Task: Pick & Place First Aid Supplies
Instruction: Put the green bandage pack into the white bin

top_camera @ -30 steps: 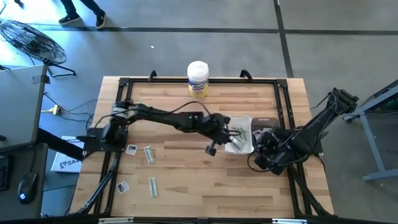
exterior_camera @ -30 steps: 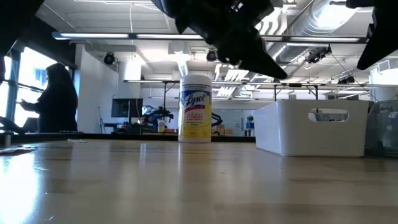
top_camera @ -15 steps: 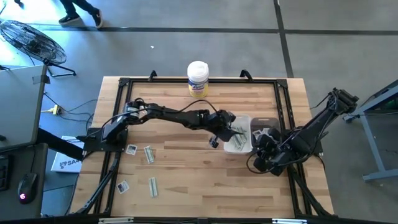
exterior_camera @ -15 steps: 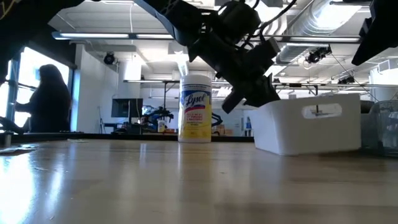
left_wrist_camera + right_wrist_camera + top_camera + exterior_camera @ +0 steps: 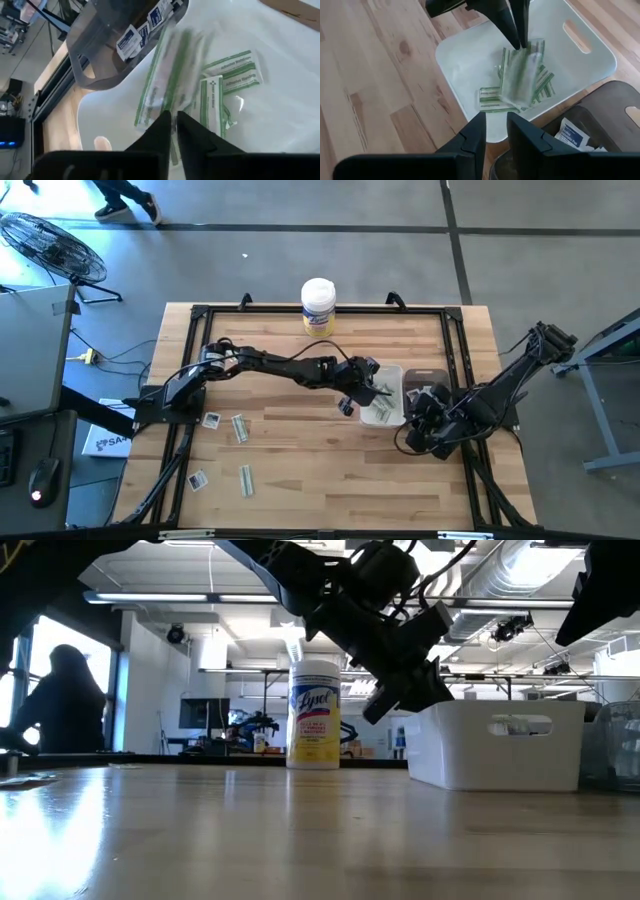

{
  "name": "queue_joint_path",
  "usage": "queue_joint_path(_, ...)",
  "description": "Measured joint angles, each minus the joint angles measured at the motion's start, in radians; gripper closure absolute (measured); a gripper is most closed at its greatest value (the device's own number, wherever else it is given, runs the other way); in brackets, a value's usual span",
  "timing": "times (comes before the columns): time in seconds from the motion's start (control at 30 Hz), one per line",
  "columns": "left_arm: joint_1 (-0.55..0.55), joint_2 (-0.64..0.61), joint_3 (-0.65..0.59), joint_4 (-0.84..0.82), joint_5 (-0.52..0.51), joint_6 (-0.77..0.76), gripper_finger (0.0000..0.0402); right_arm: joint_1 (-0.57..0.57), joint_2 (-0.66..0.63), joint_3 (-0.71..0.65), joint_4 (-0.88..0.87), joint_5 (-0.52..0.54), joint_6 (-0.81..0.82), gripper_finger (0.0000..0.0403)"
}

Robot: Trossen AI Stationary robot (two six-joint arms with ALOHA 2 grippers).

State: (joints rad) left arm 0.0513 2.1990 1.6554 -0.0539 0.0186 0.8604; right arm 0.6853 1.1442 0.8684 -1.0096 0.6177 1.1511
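My left gripper reaches across the table and hangs over the white bin, shut on narrow green-white strip packets. The right wrist view shows the left gripper from outside, with the strips dangling from it. More strip packets lie flat on the bin floor. Small white squares with a blue mark sit in the dark bin beside it. My right gripper hovers open by the bins' near side, empty. My left gripper pinches the strip packets by one end between its two fingers, slanting down from the table's left. The strips hang below the fingertips, lifted clear above the packets in the bin; they show blurred. One strip or several, I cannot tell.
Two strip packets and two small white squares lie on the wood at the table's left-near part. A tall white canister with a yellow label stands at the far edge. A black frame runs round the table.
My left gripper has come down lower over the white bin and moved slightly toward the far side, carrying the strips. In the last half second it has stayed almost still there.
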Motion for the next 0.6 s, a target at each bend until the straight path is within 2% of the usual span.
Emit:
queue_joint_path(0.1, 0.0, 0.0, 0.0, 0.009, -0.011, 0.0, 0.035, 0.0, 0.0, 0.0, 0.0, 0.002, -0.006, 0.0332)
queue_joint_path(0.23, -0.008, 0.0, -0.001, 0.04, -0.09, 0.0, 0.0325, 0.0, 0.0, 0.0, 0.004, 0.004, -0.007, 0.0331)
queue_joint_path(0.4, -0.058, -0.03, -0.002, 0.025, -0.226, 0.047, 0.0319, 0.0, 0.0, 0.0, 0.005, 0.006, -0.008, 0.0331)
queue_joint_path(0.6, -0.173, -0.155, -0.001, -0.069, -0.372, 0.005, 0.0319, 0.0, 0.0, 0.0, 0.005, 0.012, -0.008, 0.0332)
